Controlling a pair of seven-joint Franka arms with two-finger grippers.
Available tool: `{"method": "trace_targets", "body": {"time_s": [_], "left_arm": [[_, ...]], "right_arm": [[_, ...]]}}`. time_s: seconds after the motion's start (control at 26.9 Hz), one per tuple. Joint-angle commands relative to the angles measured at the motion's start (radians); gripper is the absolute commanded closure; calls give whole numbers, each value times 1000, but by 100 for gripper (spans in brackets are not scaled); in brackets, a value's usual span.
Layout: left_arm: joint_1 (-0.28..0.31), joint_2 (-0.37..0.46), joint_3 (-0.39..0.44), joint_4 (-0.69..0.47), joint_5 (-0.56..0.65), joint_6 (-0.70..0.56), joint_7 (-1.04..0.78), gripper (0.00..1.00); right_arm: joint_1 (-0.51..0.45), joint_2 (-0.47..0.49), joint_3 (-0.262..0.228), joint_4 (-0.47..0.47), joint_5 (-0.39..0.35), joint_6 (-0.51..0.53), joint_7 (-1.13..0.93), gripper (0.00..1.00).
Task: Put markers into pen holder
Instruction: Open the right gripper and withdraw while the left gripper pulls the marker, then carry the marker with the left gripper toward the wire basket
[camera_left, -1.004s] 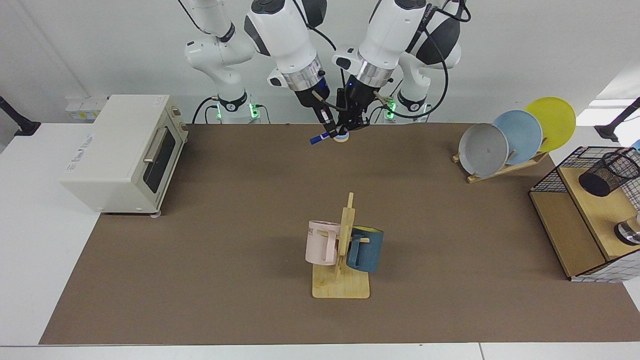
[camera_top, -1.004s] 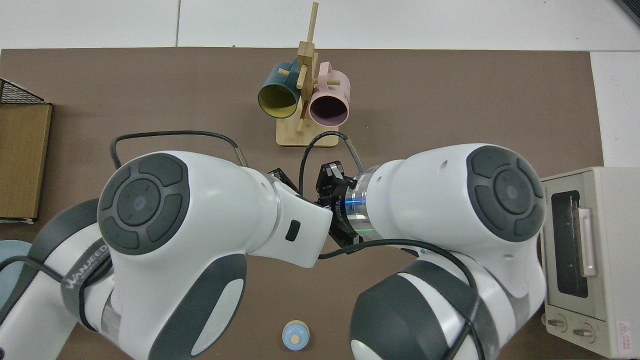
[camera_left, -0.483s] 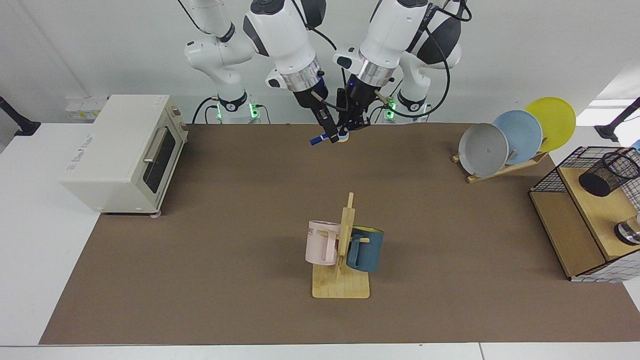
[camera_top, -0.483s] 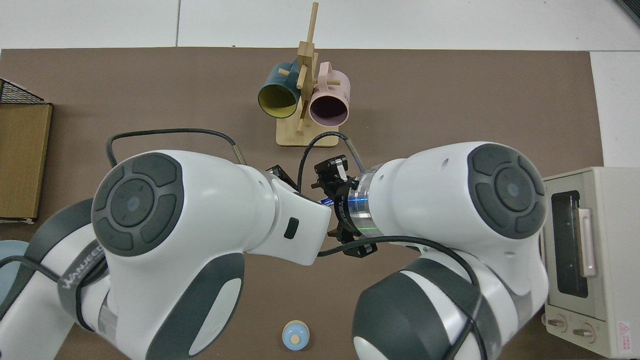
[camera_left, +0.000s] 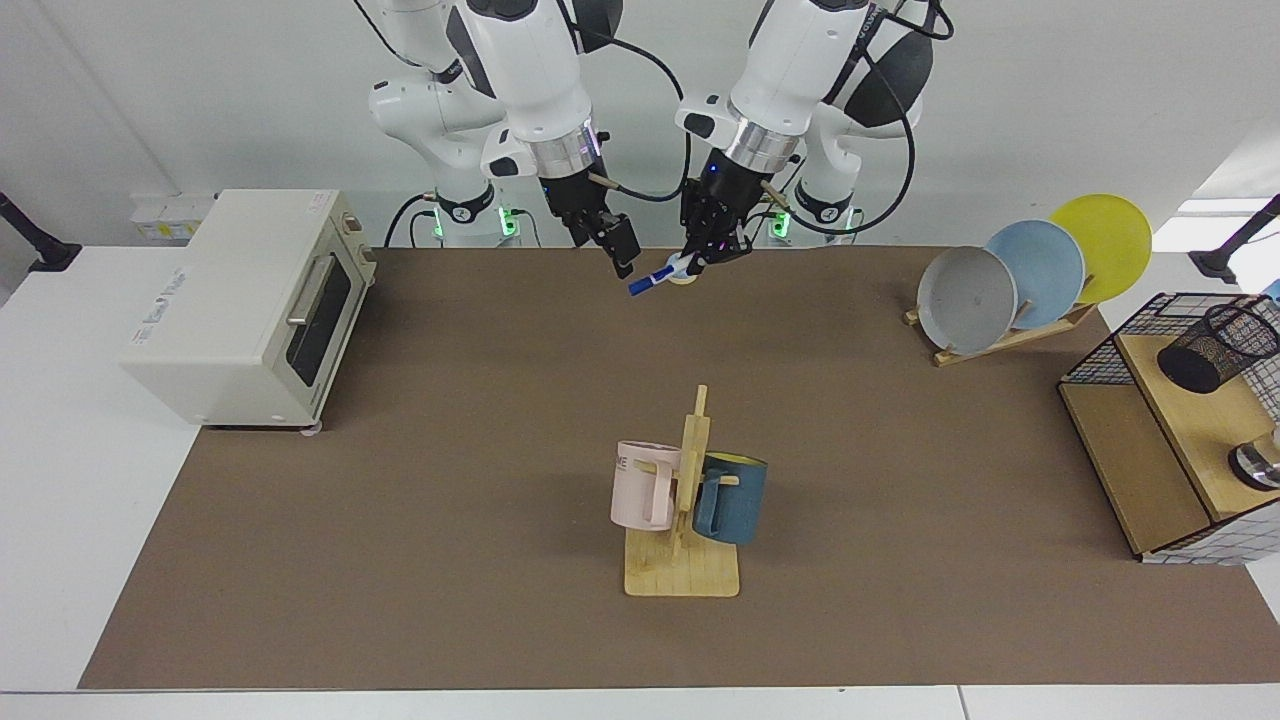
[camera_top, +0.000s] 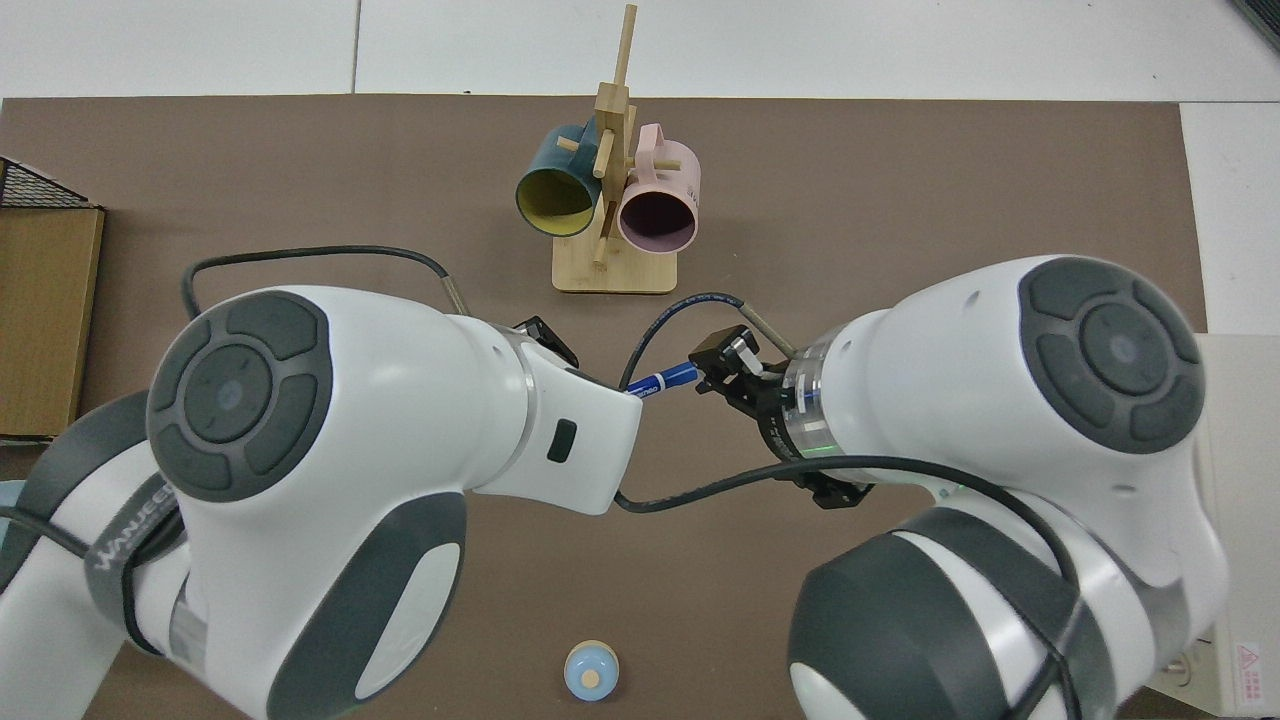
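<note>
In the facing view, the left gripper (camera_left: 703, 258) hangs above the far edge of the counter (camera_left: 480, 420), clamped on the upper end of the marker (camera_left: 655, 279), which slants down with its blue cap lowest and clear of the surface. The right gripper (camera_left: 618, 245) is just beside it, apart from the marker, holding nothing, its fingers spread wide. The pen holder (camera_left: 1215, 347), a black mesh cup, lies tilted on the wooden floor of the wire basket (camera_left: 1105, 362) at the counter's end on the left arm's side, well apart from the marker, with a silver container (camera_left: 1260, 464) near it. A mug rack (camera_left: 685, 520), a plate rack (camera_left: 1010, 335) and a toaster oven (camera_left: 250, 305) stand out of the way. In the top view, the marker (camera_top: 662, 381) juts from under the left arm's wrist, whose gripper is hidden there, toward the right gripper (camera_top: 728, 362), which is close to the blue end but not closed on it. The marker looks to be in the left arm's sole hold, so the carry is the step in hand. The next move calls for a long sweep to the basket, then lining the marker up with the holder's tilted mouth; a grazing entry could catch the mesh rim.
</note>
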Motion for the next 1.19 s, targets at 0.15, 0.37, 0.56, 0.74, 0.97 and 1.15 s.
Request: {"method": "trace_targets", "body": {"time_s": [0.15, 0.37, 0.56, 0.74, 0.97, 1.15], "left_arm": [[44, -22, 5, 24, 61, -26, -51, 100], [93, -22, 6, 62, 71, -110, -90, 100], [108, -20, 5, 96, 143, -173, -136, 100], [133, -20, 5, 117, 145, -202, -136, 100], [159, -14, 5, 154, 177, -279, -136, 100], [162, -17, 5, 165, 194, -317, -133, 100]], "right_arm": [[-84, -93, 10, -68, -92, -61, -419, 2], [-160, -104, 9, -68, -111, -63, -711, 2], [-201, -104, 7, -61, -148, -63, -858, 2], [-256, -90, 9, -30, -150, -63, -979, 2], [-275, -38, 7, 66, -174, -141, -1085, 1], [-273, 56, 12, 235, -226, -257, -1133, 1]]}}
